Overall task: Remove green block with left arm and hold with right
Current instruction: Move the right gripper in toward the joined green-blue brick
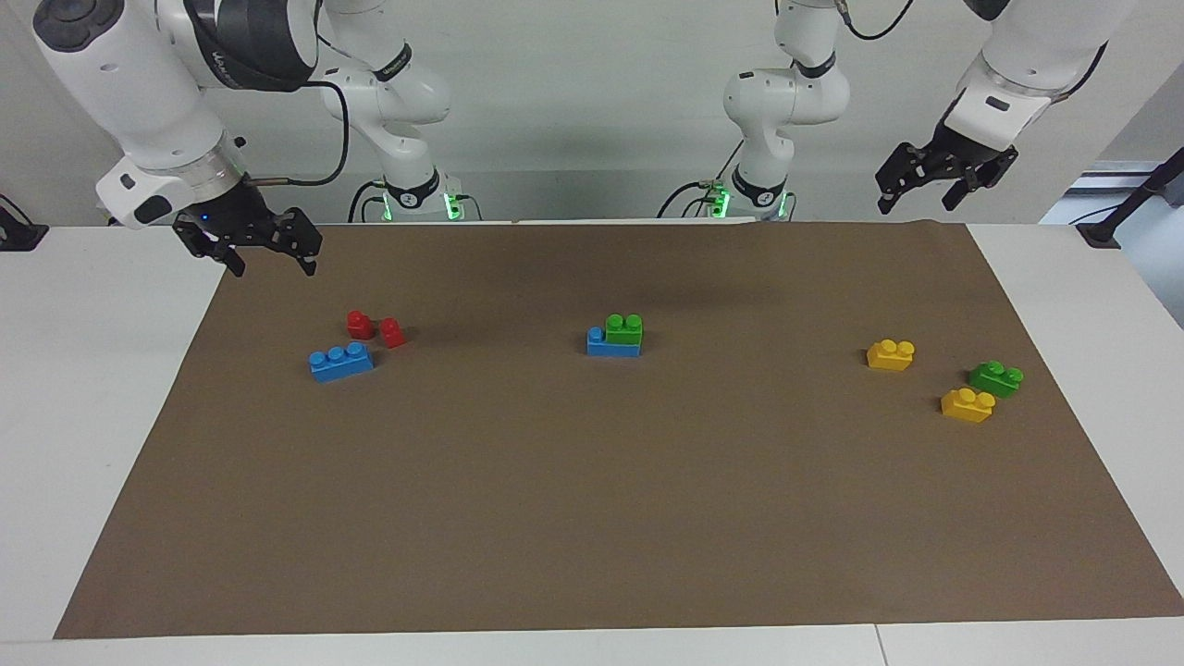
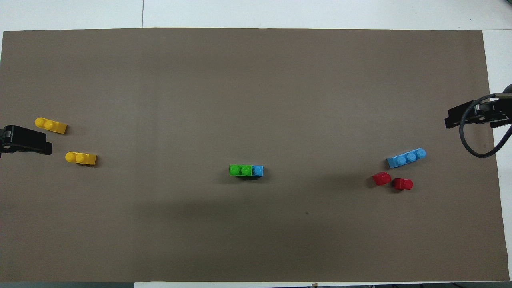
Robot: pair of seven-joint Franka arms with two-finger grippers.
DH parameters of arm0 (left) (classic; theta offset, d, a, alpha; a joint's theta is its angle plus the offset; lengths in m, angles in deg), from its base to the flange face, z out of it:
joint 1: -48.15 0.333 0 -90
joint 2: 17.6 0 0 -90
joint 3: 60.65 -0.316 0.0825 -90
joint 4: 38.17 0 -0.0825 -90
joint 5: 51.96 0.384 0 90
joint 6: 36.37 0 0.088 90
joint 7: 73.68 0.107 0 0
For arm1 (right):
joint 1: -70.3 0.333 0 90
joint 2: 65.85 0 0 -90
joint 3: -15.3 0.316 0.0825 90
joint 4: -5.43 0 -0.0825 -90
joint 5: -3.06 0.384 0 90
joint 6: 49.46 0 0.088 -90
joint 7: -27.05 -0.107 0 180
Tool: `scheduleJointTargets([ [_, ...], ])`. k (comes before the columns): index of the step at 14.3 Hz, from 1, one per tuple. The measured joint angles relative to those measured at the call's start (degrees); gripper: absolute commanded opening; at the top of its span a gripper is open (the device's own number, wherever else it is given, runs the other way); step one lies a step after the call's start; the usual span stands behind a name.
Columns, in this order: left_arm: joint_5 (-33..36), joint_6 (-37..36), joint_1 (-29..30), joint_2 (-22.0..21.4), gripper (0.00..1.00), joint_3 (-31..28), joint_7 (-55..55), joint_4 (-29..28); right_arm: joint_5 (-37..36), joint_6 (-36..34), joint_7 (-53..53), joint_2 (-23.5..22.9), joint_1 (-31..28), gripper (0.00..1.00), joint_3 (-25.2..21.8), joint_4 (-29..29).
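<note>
Brown mat covers most of the white table.

Green block, bright lime with two studs, sits at centre of the facing view, stacked on a blue brick. It covers two of that brick's studs; one blue stud shows bare at the end toward the right arm. In the overhead view the pair lies just below centre frame, green block with the exposed blue end beside it. No gripper touches it.

Right gripper hangs at upper left of the facing view, over the mat's corner by the robots; jaws apart, nothing between them. In the overhead view it shows at the right edge.

Left gripper hangs at upper right of the facing view, above the table edge at the mat's corner; jaws apart, empty. Overhead view shows it at the left edge.

Other pieces, facing view:
- Two red pieces, left of centre, close together.
- Second blue brick, three studs, just below the red pieces in frame.
- Yellow brick, right side of frame.
- Second yellow brick, lower and further right.
- Darker green brick, just above that second yellow one, near it. Not seen in the overhead view, where the left gripper lies over that spot.
</note>
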Motion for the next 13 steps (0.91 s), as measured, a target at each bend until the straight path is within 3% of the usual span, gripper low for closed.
scheduleJointTargets([
  [10, -0.05, 0.01, -0.01, -0.32, 1.0, 0.09, 0.02, 0.04, 0.0, 1.88, -0.41, 0.0, 0.04, 1.0, 0.14, -0.2],
  [13, -0.05, 0.01, 0.0, -0.58, 1.0, 0.06, 0.02, 0.04, 0.0, 1.9, -13.26, 0.0, 0.8, 1.0, 0.2, -0.51],
])
